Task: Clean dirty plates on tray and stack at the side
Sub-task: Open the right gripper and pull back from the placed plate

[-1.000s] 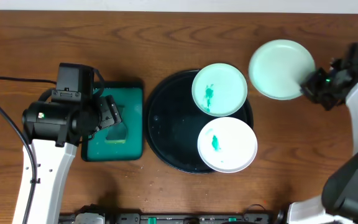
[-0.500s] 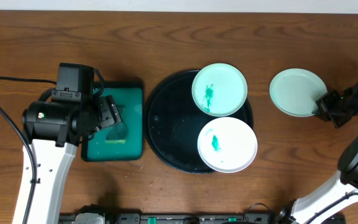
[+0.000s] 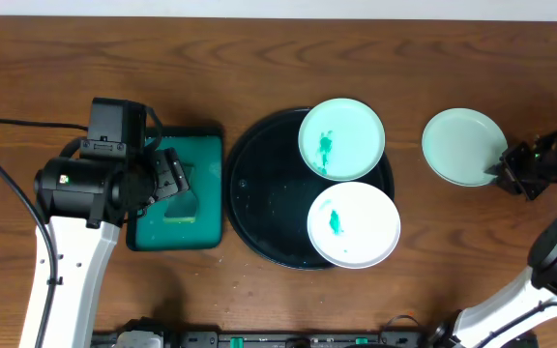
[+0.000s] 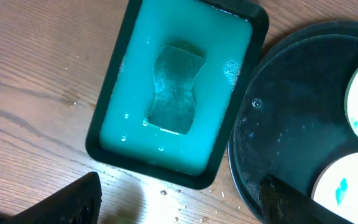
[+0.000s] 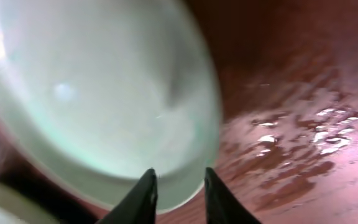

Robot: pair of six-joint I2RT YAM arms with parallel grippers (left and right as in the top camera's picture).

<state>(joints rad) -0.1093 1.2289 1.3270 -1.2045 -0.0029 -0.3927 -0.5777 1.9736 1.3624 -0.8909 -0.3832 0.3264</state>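
The clean plate is lying on the counter beside the black tray, likely starting the stack; the right hand is straddling its rim, gripping or releasing I cannot tell. The left hand is hanging wide open over the sponge, with two smeared plates waiting on the tray

Two plates on tray, third rightward.

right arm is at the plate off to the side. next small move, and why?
Probably open the right gripper fully and draw it back off the clean plate. That plate lies flat on the table, apart from the black tray, with its rim between the jaws; whether they pinch it is unclear. Two smeared plates wait on the tray.
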